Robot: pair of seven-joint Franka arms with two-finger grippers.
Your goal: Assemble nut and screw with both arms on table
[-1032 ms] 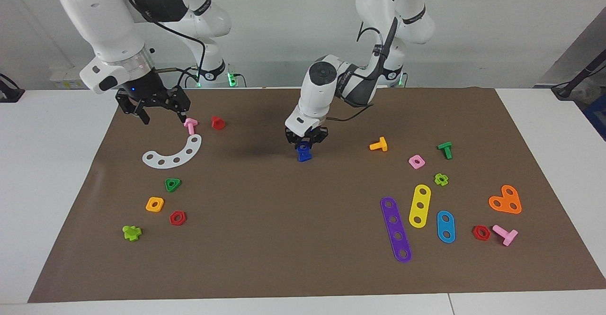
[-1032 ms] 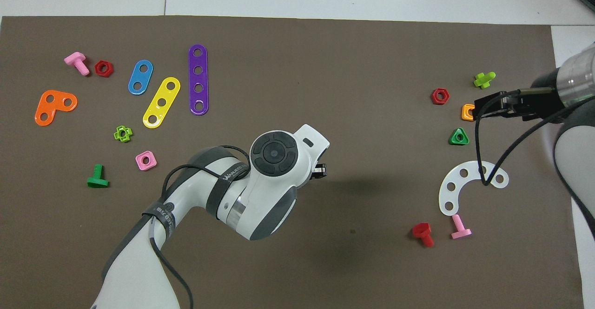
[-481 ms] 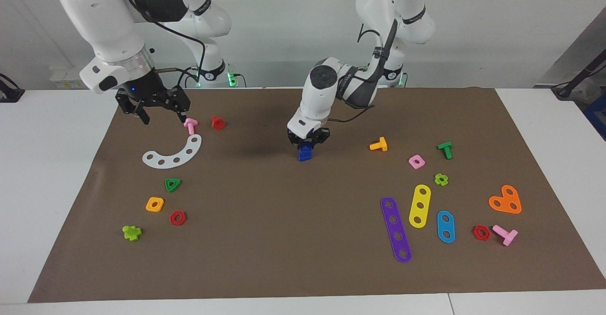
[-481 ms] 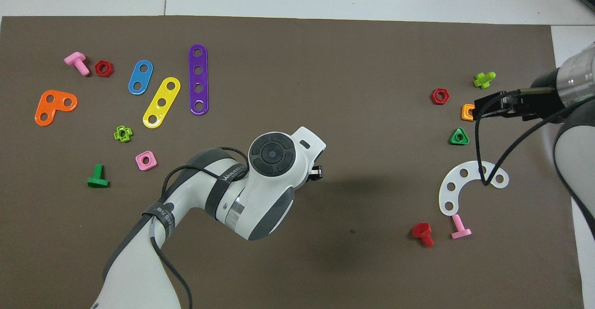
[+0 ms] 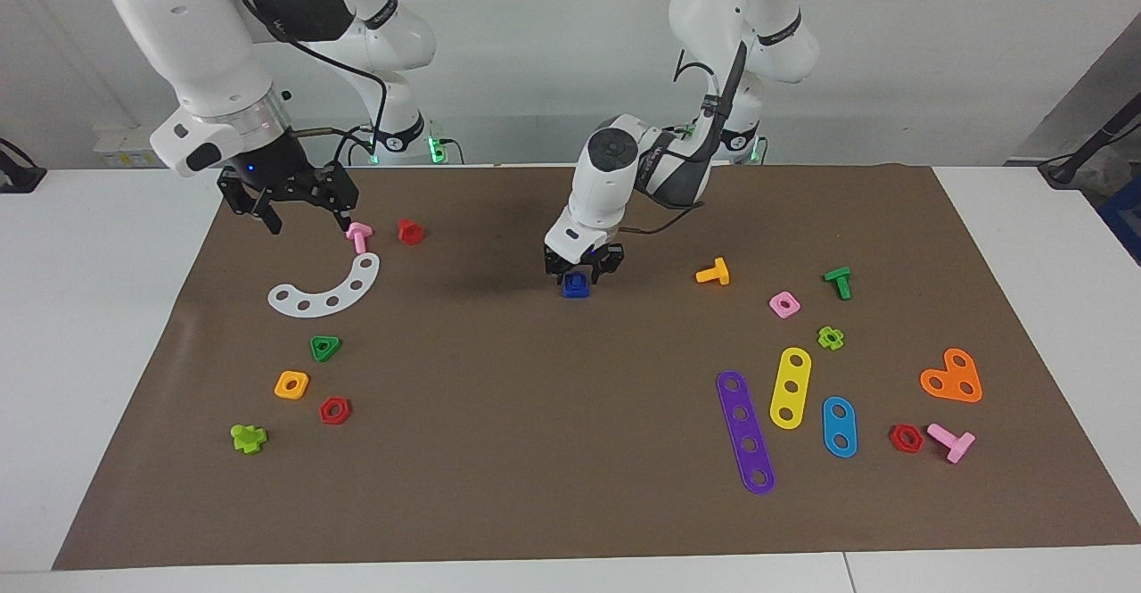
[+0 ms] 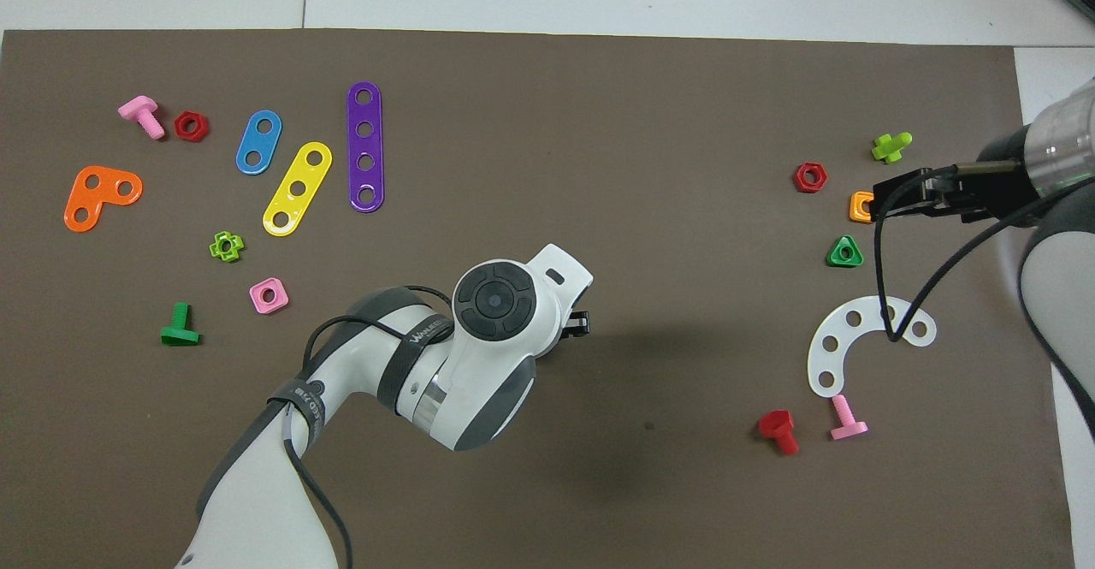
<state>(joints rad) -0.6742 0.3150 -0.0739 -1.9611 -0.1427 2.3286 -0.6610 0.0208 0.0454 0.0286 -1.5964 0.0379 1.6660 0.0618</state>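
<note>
We see a white table [image 5: 1025, 245] largely covered by a brown mat [image 5: 535, 415]. At the mat's centre lies the dark-blue nut [image 5: 576, 284]. Toward three o'clock in the facing view lie an orange bolt [image 5: 713, 272], pink nut [image 5: 784, 304] and purple strip [image 5: 745, 431]. Toward nine o'clock lie a white arc [image 5: 326, 290], green nut [image 5: 325, 347] and red nut [image 5: 334, 410].

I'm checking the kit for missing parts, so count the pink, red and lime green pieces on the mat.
Pink pieces: 3
Red pieces: 3
Lime green pieces: 2
Total: 8
</note>
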